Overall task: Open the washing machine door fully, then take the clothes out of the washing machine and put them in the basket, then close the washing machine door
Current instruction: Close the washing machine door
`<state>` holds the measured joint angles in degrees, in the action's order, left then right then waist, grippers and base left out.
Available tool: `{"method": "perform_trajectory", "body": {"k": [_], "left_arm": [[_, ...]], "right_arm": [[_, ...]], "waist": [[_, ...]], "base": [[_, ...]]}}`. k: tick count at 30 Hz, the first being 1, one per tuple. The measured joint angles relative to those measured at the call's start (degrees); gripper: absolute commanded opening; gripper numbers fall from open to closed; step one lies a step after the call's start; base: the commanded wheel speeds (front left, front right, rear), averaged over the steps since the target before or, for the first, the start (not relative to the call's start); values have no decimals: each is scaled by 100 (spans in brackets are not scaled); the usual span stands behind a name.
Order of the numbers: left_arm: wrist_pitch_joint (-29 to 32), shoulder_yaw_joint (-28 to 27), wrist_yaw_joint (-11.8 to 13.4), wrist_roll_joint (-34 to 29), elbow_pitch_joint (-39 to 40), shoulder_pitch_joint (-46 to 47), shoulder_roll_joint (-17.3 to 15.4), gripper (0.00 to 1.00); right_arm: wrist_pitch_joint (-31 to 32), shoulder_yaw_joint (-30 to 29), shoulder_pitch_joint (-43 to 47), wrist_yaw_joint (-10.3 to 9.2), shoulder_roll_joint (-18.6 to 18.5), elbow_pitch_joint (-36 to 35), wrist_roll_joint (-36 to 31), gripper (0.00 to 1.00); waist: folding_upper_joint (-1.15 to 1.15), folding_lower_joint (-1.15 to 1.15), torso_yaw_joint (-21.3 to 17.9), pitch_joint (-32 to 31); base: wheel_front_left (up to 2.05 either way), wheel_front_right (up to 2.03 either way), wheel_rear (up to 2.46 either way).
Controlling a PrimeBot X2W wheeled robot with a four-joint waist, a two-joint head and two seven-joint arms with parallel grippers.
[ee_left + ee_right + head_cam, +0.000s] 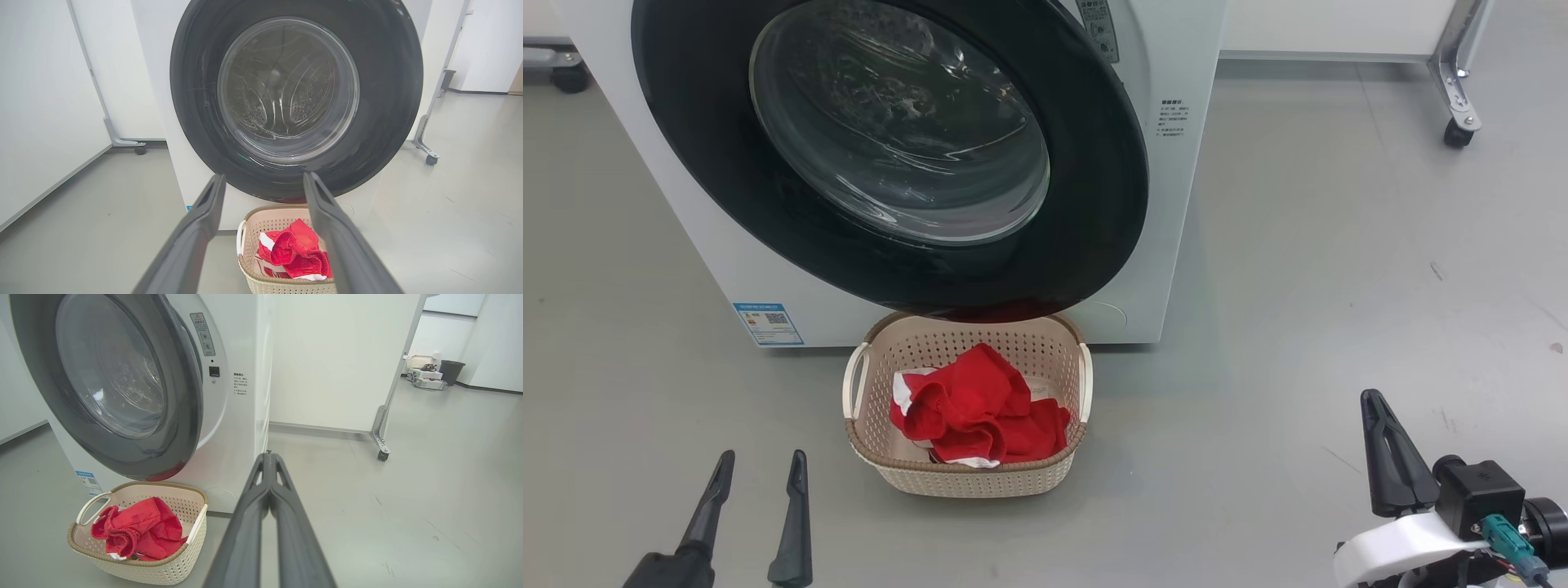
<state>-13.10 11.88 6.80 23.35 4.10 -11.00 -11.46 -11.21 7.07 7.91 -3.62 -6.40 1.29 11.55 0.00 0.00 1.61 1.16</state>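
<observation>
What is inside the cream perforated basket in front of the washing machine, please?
Crumpled red garments with white trim lie in the cream perforated plastic basket. Anything beneath them is covered, so it cannot be seen.

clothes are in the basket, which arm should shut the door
Right, likely: the washing machine door looks ajar at its right edge, and the right gripper, shut, sits on that side; the left gripper, open, faces its centre.

1. The left gripper (pixel 760 461) has 2 long, matte dark grey fingers (pixel 196 237) tapering to narrow tips.
2. The right gripper (pixel 267 457) has the same dark fingers, slotted near the tips.
3. Behind it are a white curved shell (pixel 1401 543), a black boxy block (pixel 1478 494) and a black cylinder (pixel 1547 523).
4. A teal connector (pixel 1507 539) carries thin wires.
</observation>
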Motion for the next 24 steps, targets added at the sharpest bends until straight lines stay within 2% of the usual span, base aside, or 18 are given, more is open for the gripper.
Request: {"method": "perform_trajectory", "body": {"k": [7, 15, 24], "left_arm": [[51, 86, 1, -76, 53, -1, 71, 100], [51, 253, 1, -147, 142, 36, 153, 100], [51, 389, 1, -211, 252, 321, 213, 100]], "right_arm": [[141, -76, -12, 10, -166, -12, 1, 0], [272, -156, -447, 124, -424, 43, -1, 0], [470, 100, -1312, 427, -508, 189, -37, 0]], "waist": [[0, 0, 82, 58], [0, 0, 266, 245], [0, 0, 565, 589]], "base": [[0, 0, 0], [0, 0, 0], [0, 0, 0]]}}
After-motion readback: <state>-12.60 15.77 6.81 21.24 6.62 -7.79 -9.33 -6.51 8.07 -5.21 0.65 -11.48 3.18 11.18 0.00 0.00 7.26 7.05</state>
